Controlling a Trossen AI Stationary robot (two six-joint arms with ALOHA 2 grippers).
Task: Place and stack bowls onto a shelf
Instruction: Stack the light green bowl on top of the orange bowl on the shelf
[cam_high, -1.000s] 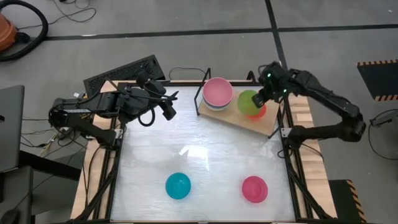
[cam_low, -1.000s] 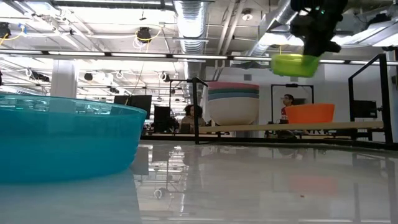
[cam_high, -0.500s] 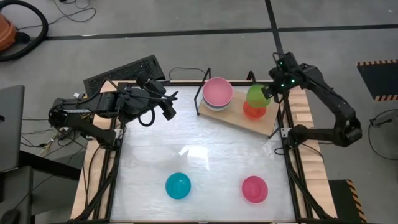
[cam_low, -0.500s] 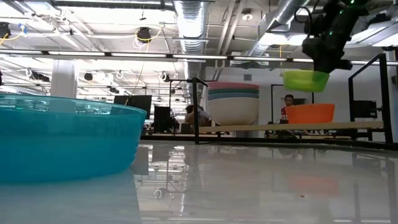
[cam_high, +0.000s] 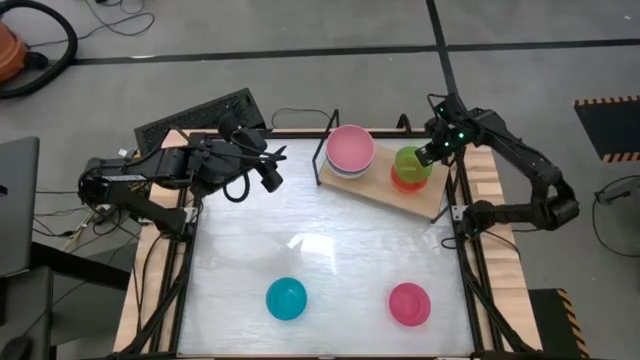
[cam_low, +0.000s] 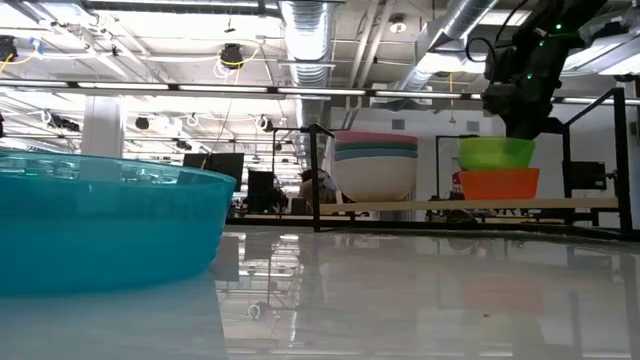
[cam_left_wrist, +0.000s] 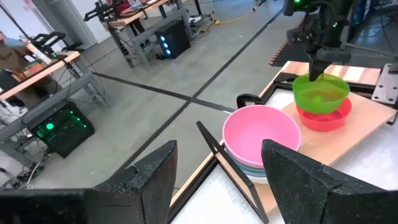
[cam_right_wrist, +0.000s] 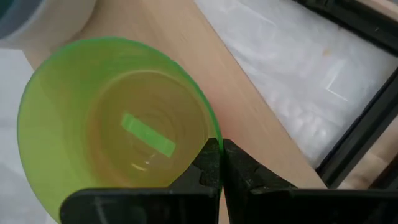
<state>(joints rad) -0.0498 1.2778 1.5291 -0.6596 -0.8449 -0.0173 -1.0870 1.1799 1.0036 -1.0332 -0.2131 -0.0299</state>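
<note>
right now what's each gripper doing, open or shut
Left gripper: open, holding nothing, beside the table's far left corner.
Right gripper: shut on the lime green bowl rim, over the orange-red bowl.

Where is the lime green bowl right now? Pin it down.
The lime green bowl is held just over the orange-red bowl on the shelf, right of the pink-topped stack, rim pinched by the right gripper.

Bright, glare on tabletop (cam_high: 320, 250)

A lime green bowl (cam_high: 410, 161) is held just over an orange-red bowl (cam_high: 405, 181) on the light-wood shelf (cam_high: 385, 194). A pink bowl (cam_high: 350, 147) tops a teal-and-white stack. On the glossy white table (cam_high: 330, 260) sit a bright blue bowl (cam_high: 286, 298) and another pink bowl (cam_high: 409, 303).
</note>
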